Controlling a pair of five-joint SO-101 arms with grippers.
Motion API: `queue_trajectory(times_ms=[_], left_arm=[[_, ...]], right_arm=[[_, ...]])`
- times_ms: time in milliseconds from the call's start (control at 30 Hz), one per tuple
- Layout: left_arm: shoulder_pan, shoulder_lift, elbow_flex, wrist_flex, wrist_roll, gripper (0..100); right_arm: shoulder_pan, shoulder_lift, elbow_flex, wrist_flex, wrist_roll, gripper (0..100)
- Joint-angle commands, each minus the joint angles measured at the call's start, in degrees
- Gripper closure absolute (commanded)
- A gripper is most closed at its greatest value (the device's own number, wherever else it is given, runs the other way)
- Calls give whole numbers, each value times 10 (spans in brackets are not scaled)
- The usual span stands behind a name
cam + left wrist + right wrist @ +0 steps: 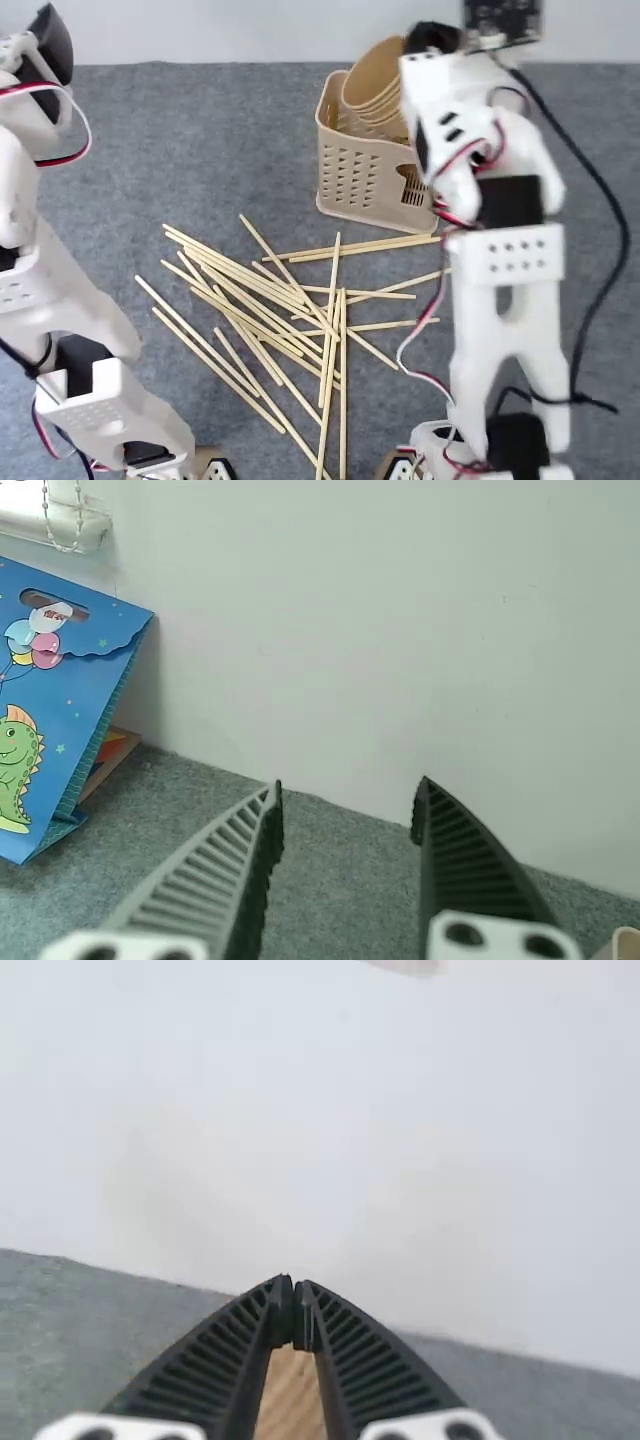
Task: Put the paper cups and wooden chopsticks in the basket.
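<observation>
Wooden chopsticks (pixel 268 298) lie scattered; cups (pixel 375 78) nest in the basket (pixel 360 175), leaving room. Right gripper (pixel 293 1295), tips together, hangs over them; left gripper (pixel 350 785) gapes, probably for chopsticks.

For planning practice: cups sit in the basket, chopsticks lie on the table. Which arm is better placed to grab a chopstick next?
Probably left. The left end effector is open and empty; the right end effector is shut over the cups in the basket. The chopsticks lie between the arms.

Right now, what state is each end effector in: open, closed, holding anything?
Left end effector: open, empty.
Right end effector: closed, tips together, nothing between them.
</observation>
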Motion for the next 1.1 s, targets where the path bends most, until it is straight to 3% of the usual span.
queue_trajectory(times_ms=[0,200,467,900,1067], left_arm=[[-3,-21,1,13,10,802],[-4,-21,40,13,10,802],[-4,-22,57,12,10,802],[-4,-47,81,12,10,802],[-4,-99,143,11,9,802]], right_arm=[[-17,44,-31,-40,7,983],[33,120,-33,-38,10,983],[118,98,-42,-14,55,983],[86,95,-40,21,47,983],[81,131,-27,59,-25,986]])
